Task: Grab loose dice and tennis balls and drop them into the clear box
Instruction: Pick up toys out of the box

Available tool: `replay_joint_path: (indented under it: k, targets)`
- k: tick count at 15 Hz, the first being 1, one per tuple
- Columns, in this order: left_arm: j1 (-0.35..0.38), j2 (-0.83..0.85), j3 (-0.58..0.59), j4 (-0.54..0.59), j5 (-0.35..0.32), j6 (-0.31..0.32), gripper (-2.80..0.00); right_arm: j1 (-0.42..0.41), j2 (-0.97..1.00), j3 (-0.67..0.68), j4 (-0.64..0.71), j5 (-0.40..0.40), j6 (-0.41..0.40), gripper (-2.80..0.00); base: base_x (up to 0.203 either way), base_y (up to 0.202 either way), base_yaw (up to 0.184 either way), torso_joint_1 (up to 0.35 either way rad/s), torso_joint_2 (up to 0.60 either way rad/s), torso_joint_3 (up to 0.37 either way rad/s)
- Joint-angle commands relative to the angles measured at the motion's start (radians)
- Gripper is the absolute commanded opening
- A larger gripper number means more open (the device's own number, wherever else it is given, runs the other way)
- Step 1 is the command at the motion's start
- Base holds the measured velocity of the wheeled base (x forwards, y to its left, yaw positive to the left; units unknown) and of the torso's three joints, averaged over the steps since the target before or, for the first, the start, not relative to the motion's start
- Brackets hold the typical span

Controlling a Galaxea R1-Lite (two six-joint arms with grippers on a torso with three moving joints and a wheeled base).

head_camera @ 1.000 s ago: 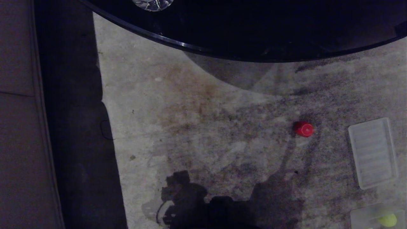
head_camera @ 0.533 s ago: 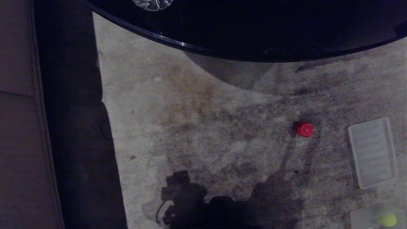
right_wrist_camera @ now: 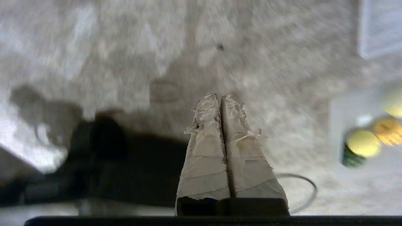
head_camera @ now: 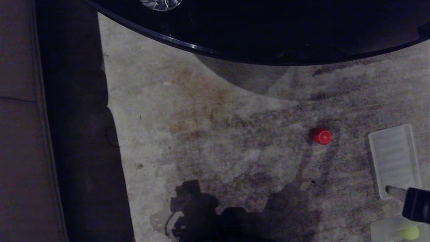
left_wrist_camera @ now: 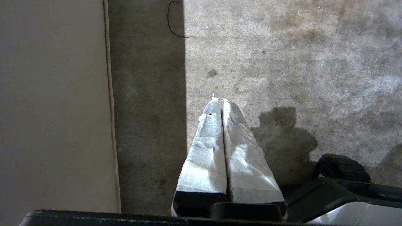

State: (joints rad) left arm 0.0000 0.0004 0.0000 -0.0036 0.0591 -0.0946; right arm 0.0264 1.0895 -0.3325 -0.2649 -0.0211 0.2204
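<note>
The right gripper (right_wrist_camera: 221,97) comes in with its jaws pressed together and empty, so if it goes down like this it would only meet the carpet (head_camera: 201,134). The red die lies alone, well apart from the jaws. The clear box (head_camera: 386,230), near the ribbed lid (head_camera: 393,161), holds a tennis ball (head_camera: 409,232). The left gripper (left_wrist_camera: 221,101) is closed too, parked.

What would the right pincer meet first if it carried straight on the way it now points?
Most likely only bare carpet. The right pincer, shut and empty, points at open floor with nothing in line. The clear box with its balls lies off to one side, though depth is hard to judge.
</note>
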Motion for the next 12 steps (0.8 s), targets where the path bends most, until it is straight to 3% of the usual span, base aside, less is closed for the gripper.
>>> replay_joint_path:
  k: [1,5,6,12]
  targets:
    - [0.0,0.0,0.002,0.001,0.001,-0.001,-2.8,0.005,0.373,-0.039,-0.224,0.0,0.028,-2.8,0.0,0.0,0.0,0.0,0.0,0.0]
    - [0.0,0.0,0.002,0.001,0.001,-0.001,-2.8,0.007,0.629,-0.228,-0.389,0.006,0.115,-2.8,0.0,0.0,0.0,0.0,0.0,0.0]
    - [0.0,0.001,0.002,0.001,0.001,-0.001,-2.8,0.006,0.657,-0.258,-0.4,0.021,0.123,0.0,0.0,0.0,0.0,0.0,0.0,0.0]
    - [0.0,0.0,0.002,0.001,0.0,-0.001,-2.8,-0.016,0.749,-0.289,-0.41,0.028,0.084,0.0,0.0,0.0,0.0,0.0,0.0,0.0]
